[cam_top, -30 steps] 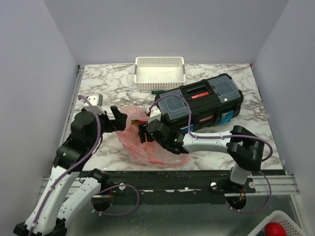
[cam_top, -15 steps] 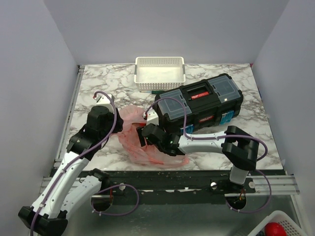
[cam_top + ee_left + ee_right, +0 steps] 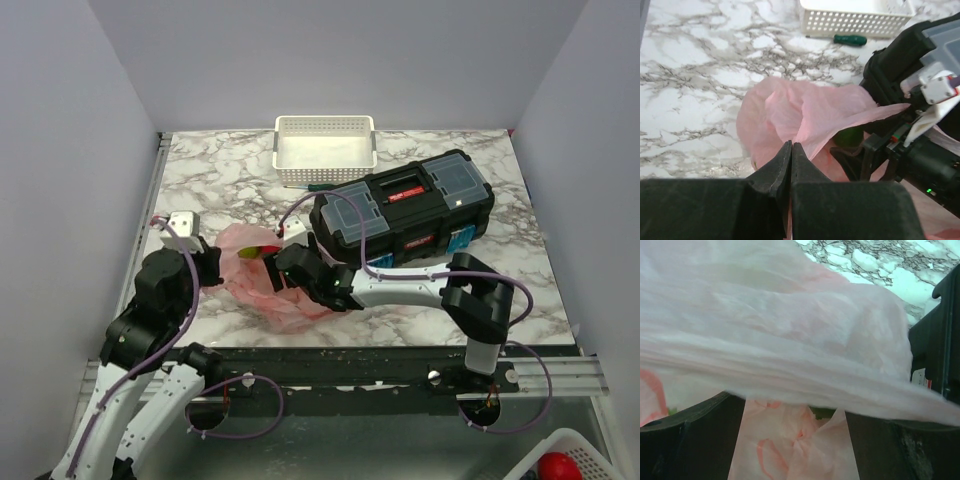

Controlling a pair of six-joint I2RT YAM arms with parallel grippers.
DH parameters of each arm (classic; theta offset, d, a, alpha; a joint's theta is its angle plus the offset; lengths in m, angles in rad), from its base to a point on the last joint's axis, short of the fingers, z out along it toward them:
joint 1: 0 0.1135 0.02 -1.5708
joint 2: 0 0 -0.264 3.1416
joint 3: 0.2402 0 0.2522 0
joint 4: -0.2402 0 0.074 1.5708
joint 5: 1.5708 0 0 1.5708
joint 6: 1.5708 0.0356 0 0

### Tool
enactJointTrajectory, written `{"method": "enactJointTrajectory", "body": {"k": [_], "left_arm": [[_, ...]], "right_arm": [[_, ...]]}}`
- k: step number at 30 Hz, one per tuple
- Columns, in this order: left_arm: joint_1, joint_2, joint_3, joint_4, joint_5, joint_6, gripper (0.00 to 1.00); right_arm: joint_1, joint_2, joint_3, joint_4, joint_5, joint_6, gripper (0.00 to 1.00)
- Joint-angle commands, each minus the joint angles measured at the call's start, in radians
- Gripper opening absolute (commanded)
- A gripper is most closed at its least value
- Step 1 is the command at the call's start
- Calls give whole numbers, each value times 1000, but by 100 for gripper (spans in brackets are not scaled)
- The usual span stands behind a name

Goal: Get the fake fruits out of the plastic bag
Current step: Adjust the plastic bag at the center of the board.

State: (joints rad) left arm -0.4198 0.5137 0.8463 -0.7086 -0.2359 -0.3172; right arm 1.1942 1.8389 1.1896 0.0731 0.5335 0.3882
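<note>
The pink plastic bag point(image 3: 262, 290) lies crumpled on the marble table, left of the toolbox. My left gripper point(image 3: 213, 266) is shut on the bag's left edge and holds a fold of it raised; in the left wrist view its jaws point(image 3: 791, 146) meet flat on the pink film point(image 3: 805, 107). My right gripper point(image 3: 283, 268) is open inside the bag's mouth, with film point(image 3: 790, 330) draped over its fingers point(image 3: 690, 440). A green fake fruit point(image 3: 850, 136) shows in the opening, beside a spot of red point(image 3: 268, 250). A sliver of green point(image 3: 822, 413) lies between the right fingers.
A black toolbox point(image 3: 405, 205) stands just right of the bag, touching the right arm's path. A white perforated basket point(image 3: 325, 150) sits at the back, with a green-handled screwdriver point(image 3: 850, 39) in front of it. Marble table point(image 3: 200, 180) stretches left of the bag.
My left gripper went from wide open to shut on the bag's edge and pulled it left. The right gripper pushed further left into the bag's mouth.
</note>
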Motion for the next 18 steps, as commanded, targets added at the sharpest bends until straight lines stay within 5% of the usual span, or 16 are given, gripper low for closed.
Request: {"method": "enactJointTrajectory", "body": {"k": [1,14,18], "left_arm": [[6,-96,10,-29,-20,28,0],[6,30,-78,47,132,66,0],[5,27,-84,58,138,72,0]], "right_arm": [[11,37,44,3,-8,-36,81],[10,78,66,67,-21,-77,86],[9,114,84,105,27,-109,81]]}}
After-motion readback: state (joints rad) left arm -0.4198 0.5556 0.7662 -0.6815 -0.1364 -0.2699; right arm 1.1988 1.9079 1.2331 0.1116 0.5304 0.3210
